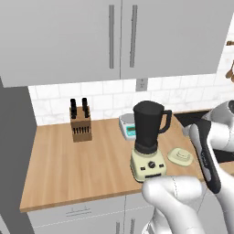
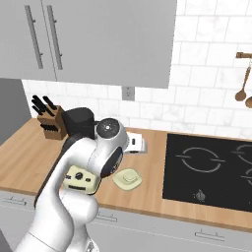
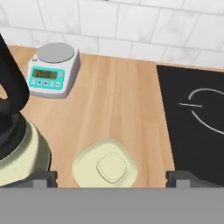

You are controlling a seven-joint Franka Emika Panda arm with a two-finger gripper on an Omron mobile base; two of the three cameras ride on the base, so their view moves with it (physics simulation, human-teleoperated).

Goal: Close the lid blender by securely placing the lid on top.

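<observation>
Spread wide, the end effector [image 3: 111, 178] hovers above the lid [image 3: 105, 167] lying beside the blender [image 1: 147, 140] on the bench [image 1: 73, 160]; a careless descent could nudge its cream base.

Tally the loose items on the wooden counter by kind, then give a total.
Blender: 1
Lid: 1
Kitchen scale: 1
Knife block: 1
Total: 4
</observation>
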